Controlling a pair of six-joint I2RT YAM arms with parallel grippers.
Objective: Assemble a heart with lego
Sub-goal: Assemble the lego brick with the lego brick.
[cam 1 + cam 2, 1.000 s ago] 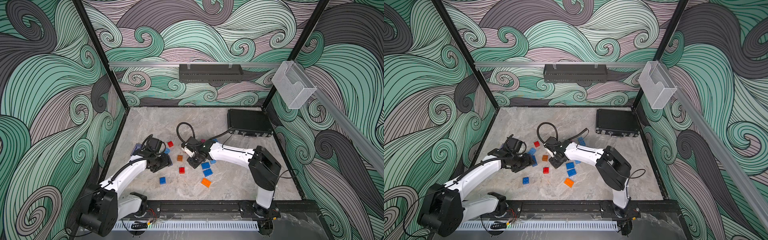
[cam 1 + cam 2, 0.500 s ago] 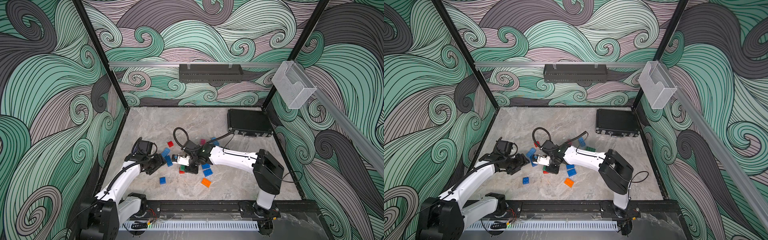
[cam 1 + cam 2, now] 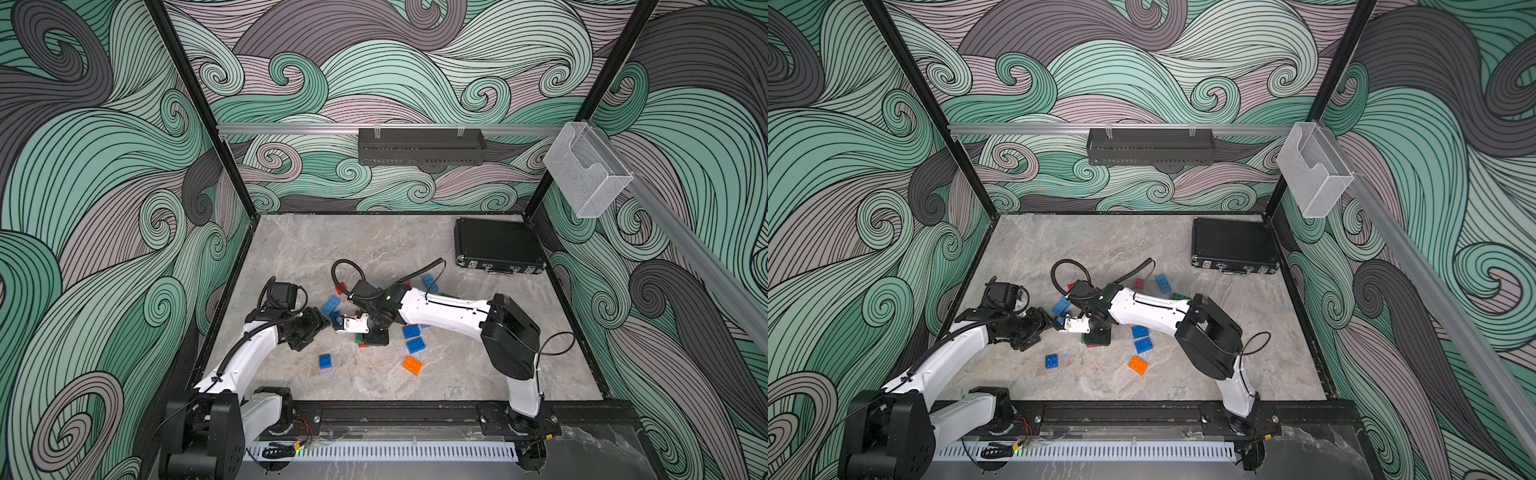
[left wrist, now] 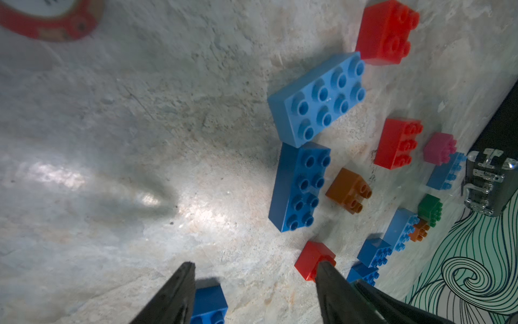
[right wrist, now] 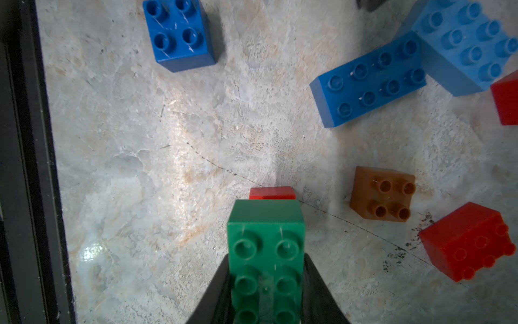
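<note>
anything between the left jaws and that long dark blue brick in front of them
Nothing visible: bare table lies between the open left gripper and the long dark blue brick. A small red brick sits just off that line.

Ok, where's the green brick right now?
In the right wrist view the green brick is clamped in the right gripper, mid-table, a red brick just past its free end.

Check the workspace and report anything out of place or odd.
Nothing is broken or spilled. The lego bricks lie scattered, forming no heart yet. One oddity: a blurred red-rimmed round thing that is no brick sits on the table; dark specks mark the surface beside a red brick.
</note>
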